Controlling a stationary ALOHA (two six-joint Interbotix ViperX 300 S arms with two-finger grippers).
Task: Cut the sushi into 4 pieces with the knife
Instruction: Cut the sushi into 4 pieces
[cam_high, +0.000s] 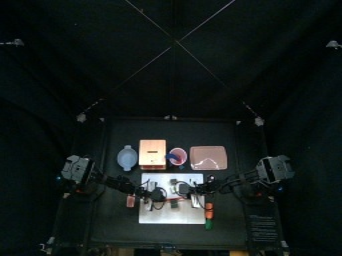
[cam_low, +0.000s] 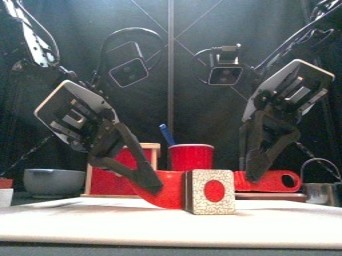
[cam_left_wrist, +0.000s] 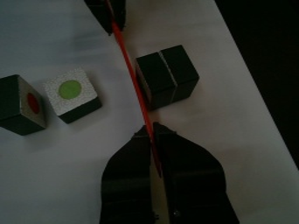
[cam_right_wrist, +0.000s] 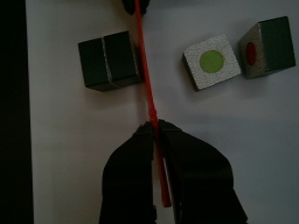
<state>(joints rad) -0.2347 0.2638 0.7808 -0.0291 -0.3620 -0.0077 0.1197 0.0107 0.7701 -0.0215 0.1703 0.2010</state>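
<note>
cutting board (cam_left_wrist: 59, 35) at the middle of the table's (cam_high: 241, 135) front edge. behind it, from left edge to right: bowl (cam_high: 127, 157), wooden box (cam_high: 152, 154), cup (cam_high: 178, 155), tray (cam_high: 209, 157). on the board, the knife (cam_right_wrist: 145, 79) lies between a double sushi block (cam_right_wrist: 107, 61) and two single ones: inner block (cam_right_wrist: 212, 60), outer block (cam_right_wrist: 267, 44).

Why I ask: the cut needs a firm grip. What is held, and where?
The red knife, by both ends: left gripper on one, right gripper on the other.

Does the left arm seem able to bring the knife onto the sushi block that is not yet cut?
Probably yes. The left gripper is shut on the red knife, whose blade is right beside the double block, with nothing between. The right gripper holds it too.
</note>
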